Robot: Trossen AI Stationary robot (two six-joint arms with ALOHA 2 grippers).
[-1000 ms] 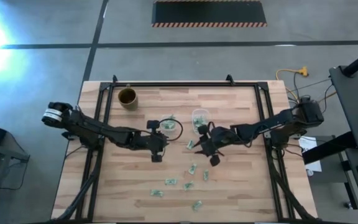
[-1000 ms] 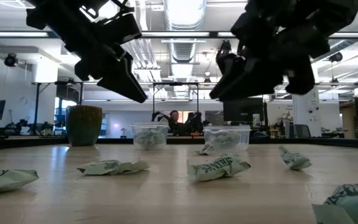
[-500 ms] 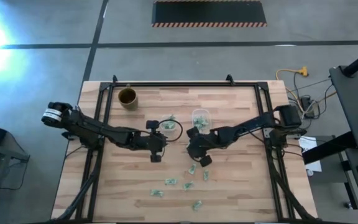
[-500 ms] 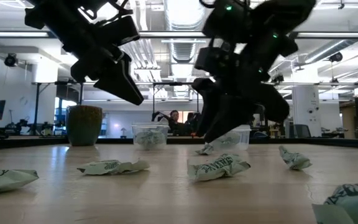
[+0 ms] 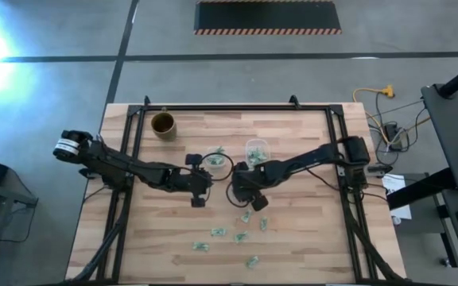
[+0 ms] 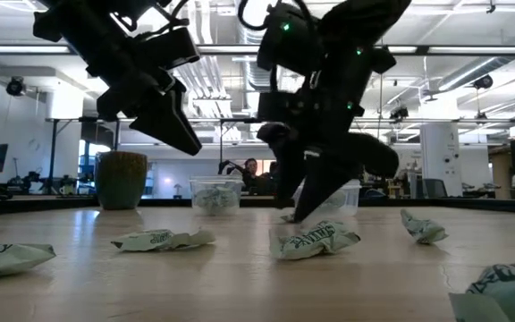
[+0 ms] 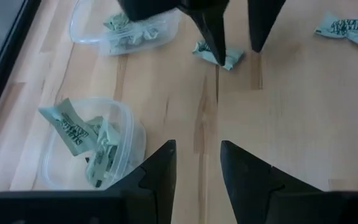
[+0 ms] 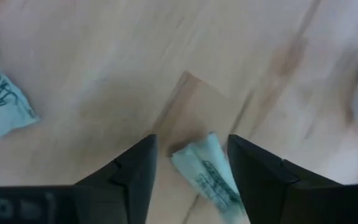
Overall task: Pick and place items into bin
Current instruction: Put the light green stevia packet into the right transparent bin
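While my left tool [image 7: 196, 163] is hanging parted near a clear tub [image 7: 98, 146], I am lowering my right tool [image 8: 191, 163], fingers spread, so one green-and-white wrapper [image 8: 205, 169] is lying on the surface [image 8: 104, 68] between them, ungripped.

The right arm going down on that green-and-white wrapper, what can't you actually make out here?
- High view: the right tool covers the wrapper beneath it, so contact is hidden.
- Right wrist view: the wrapper lies between open fingers, but its printing is blurred and the bottom edge cuts it off.
- Low view: the arm blocks part of the right tub, so its contents cannot be counted.
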